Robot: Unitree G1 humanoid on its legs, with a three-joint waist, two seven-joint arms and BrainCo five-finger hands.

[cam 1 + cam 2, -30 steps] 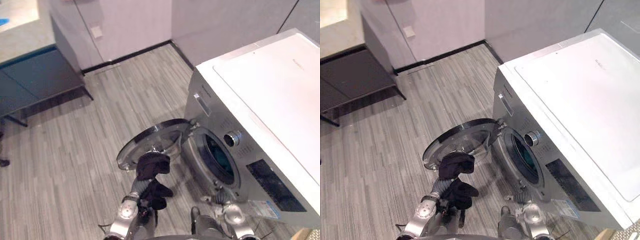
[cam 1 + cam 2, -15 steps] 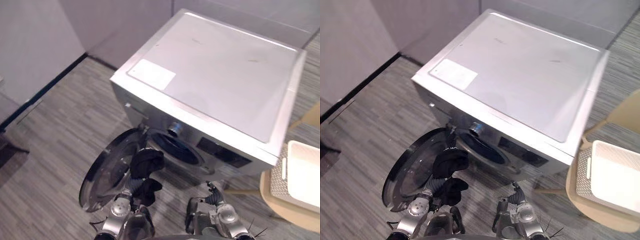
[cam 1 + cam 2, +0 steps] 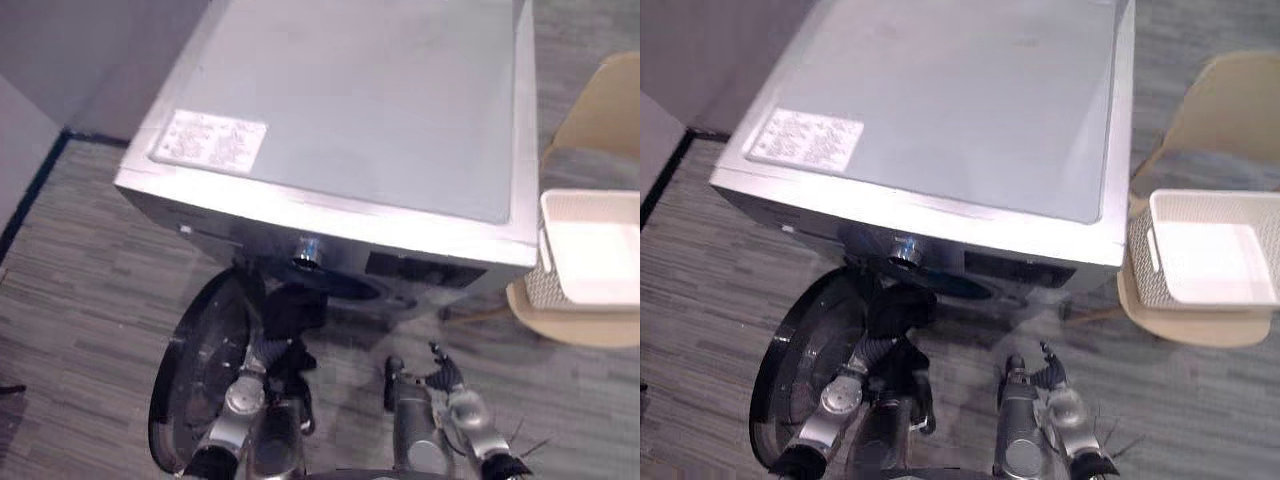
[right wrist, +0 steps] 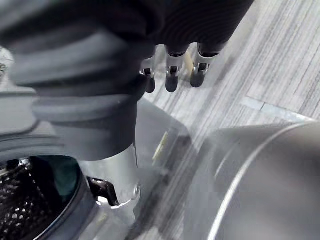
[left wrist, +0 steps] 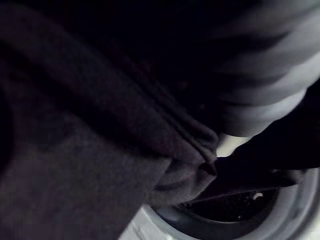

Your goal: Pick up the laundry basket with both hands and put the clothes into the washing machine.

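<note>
Closest to me, my right hand (image 4: 171, 79) hangs low in front of the machine with its fingers straight and loose, nothing in them. My left hand (image 3: 876, 350) reaches up beside it, buried in a dark, crumpled piece of clothing (image 3: 902, 305). The cloth covers that hand, but it is clasping the garment. The garment sits right at the mouth of the drum, just under the round silver control knob (image 3: 906, 250). In my left wrist view it drapes over the drum's pale rim (image 5: 150, 225), but I can't say whether any of it is inside.

The round, dark-rimmed glass door (image 3: 800, 375) stands swung open on my left, over the grey striped floor (image 3: 700, 290). Beyond is the silver-grey front-loading washing machine (image 3: 970, 100), with a white label (image 3: 805, 140) on its flat top.

To the machine's right, well apart from both hands, the white perforated plastic laundry basket (image 3: 1143, 262) rests on the seat of a beige chair (image 3: 1225, 105).
</note>
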